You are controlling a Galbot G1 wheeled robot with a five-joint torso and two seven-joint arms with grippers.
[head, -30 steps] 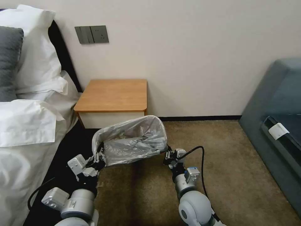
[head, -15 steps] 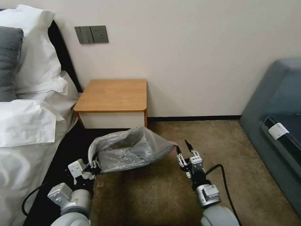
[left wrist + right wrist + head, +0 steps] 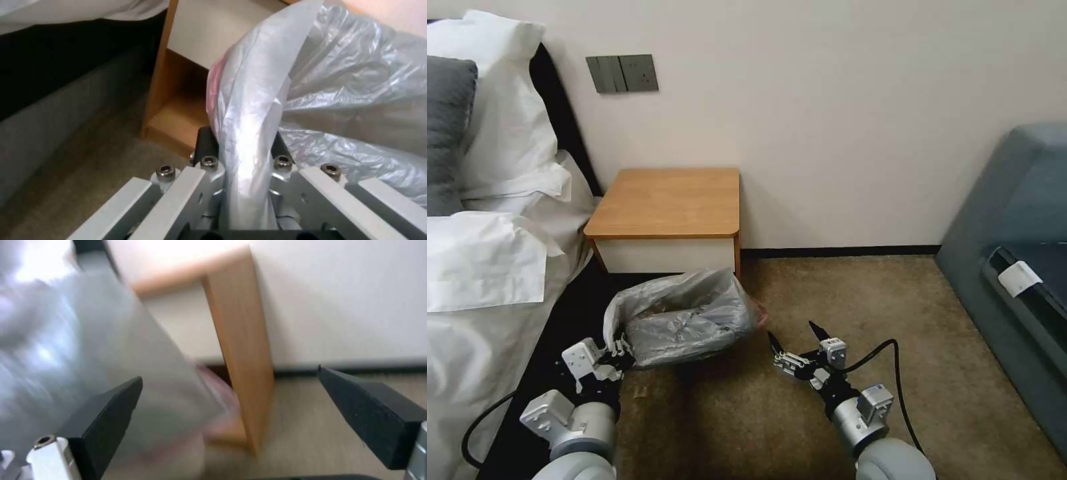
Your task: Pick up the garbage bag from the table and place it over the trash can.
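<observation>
The crinkly grey garbage bag hangs above the carpet in front of the table, a pinkish rim band showing at its right end. My left gripper is shut on the bag's left edge; the left wrist view shows plastic pinched between the pads of the gripper. My right gripper stands open just right of the bag, with nothing held. In the right wrist view the gripper has its dark fingers spread, the blurred bag near one of them. The trash can is hidden.
A bed with white linen runs along the left. A blue-grey sofa stands at the right. Brown carpet lies open between them. The table's wooden side and low shelf are close behind the bag.
My right gripper let go of the bag's right edge, opened and drew back. The bag's mouth collapsed and sank leftward. The left gripper kept its hold and shifted slightly left.
</observation>
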